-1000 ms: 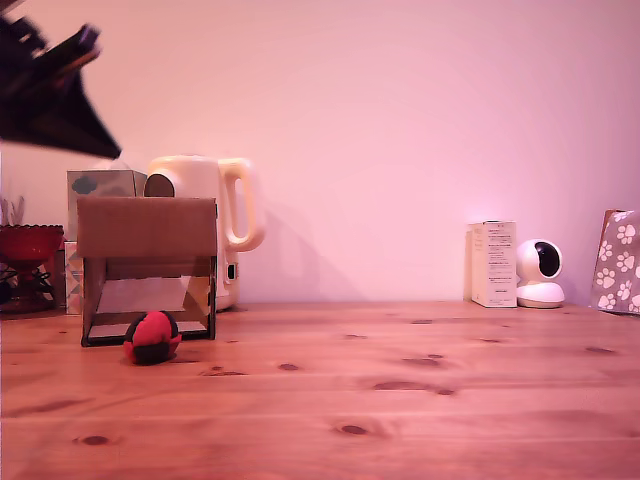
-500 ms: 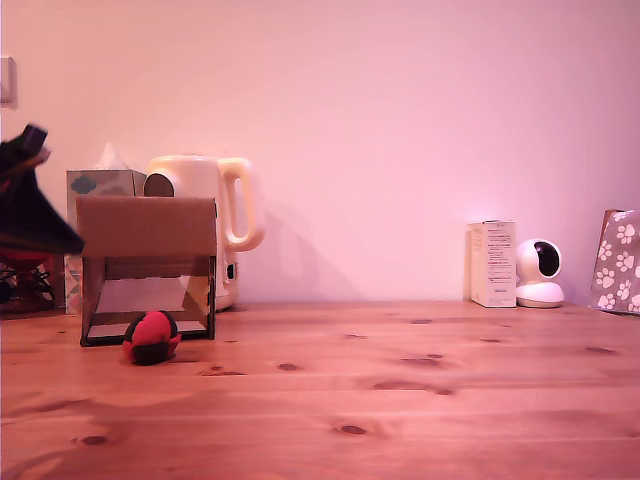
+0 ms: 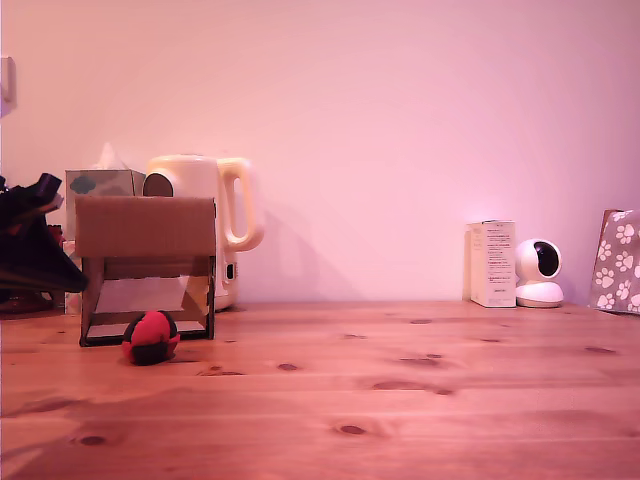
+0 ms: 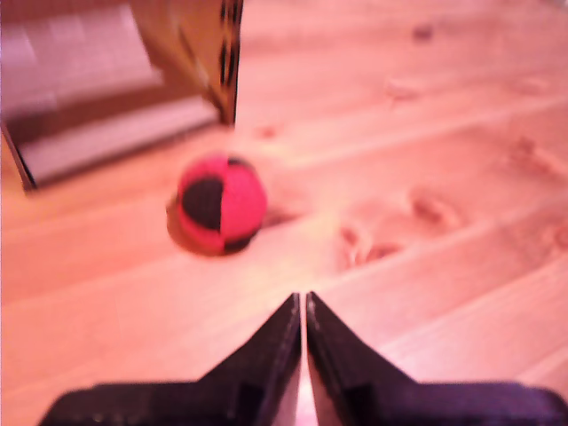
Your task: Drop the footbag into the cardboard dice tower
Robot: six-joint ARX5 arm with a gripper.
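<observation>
Lowered from high at the exterior view's left edge, the black two-fingered claw [image 4: 303, 306] now hangs low beside the tower, near counter level. Its fingers are pressed together, tips almost touching, holding nothing.

Just ahead of the tips, apart from them, the small soft footbag of red and black panels [image 4: 218, 204] rests on the knotty pine counter [image 4: 444, 177]. It lies just outside the front opening of the brown cardboard dice tower with dark edges [image 3: 147, 268], not inside it.

Judgement: the step in hand is the approach to grasp. Done well, the fingers need to spread wider than the ball before advancing, straddle it evenly, and close gently on the soft panels. The lift must then clear the tower's top rim before release.

Only the wrist view shows the fingers' state and the gap to the ball, though blurred. Only the exterior view shows the tower's full height, with a cream kettle [image 3: 210, 225] standing behind it.
</observation>
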